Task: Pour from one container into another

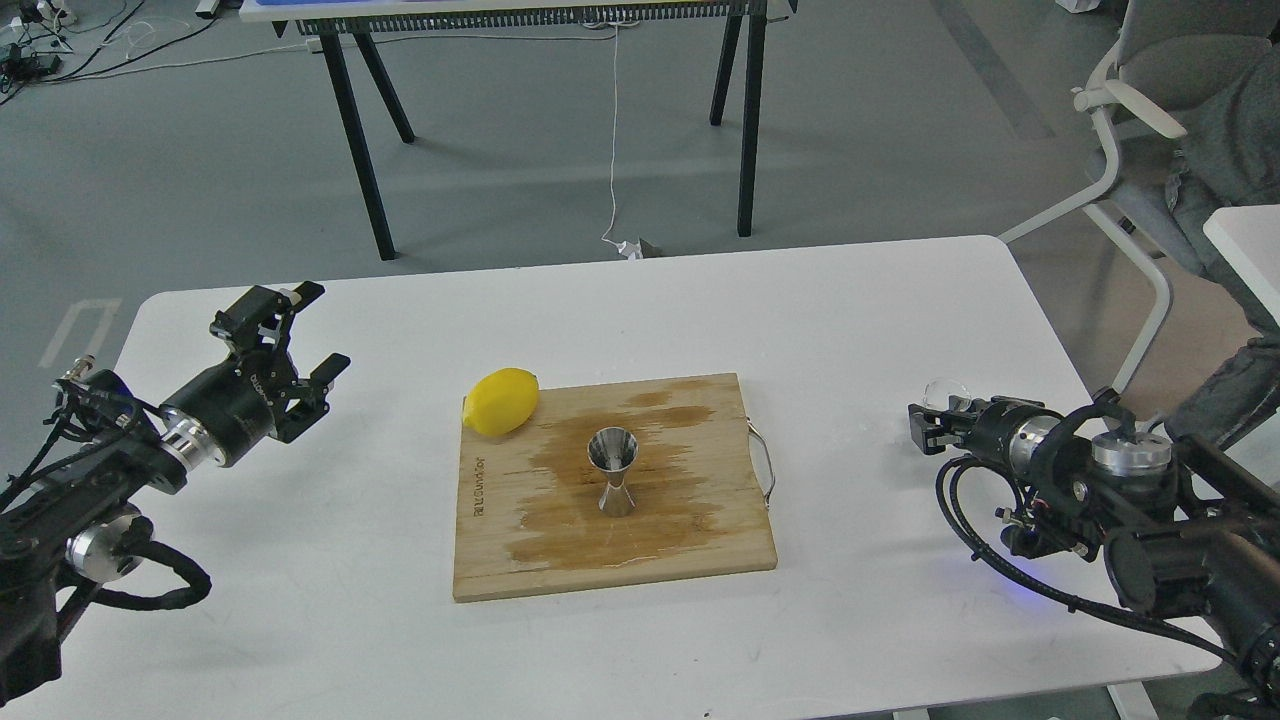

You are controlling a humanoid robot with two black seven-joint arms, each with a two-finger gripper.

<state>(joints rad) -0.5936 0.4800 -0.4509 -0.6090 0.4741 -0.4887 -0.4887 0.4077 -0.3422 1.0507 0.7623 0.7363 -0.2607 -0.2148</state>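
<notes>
faint branded cutting board [520, 540] under jigger [614, 470]

White tabletop [300, 620], tan wooden board [690, 540] blotched with darker brown wet stains, bright yellow lemon [502, 401], shiny silver steel jigger [614, 470], clear glass cup [945, 392], black left tool [305, 330], black right tool [925, 425], grey floor [550, 150]

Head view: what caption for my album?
Steel jigger and lemon wait on a wet cutting board between two robot arms.
</notes>
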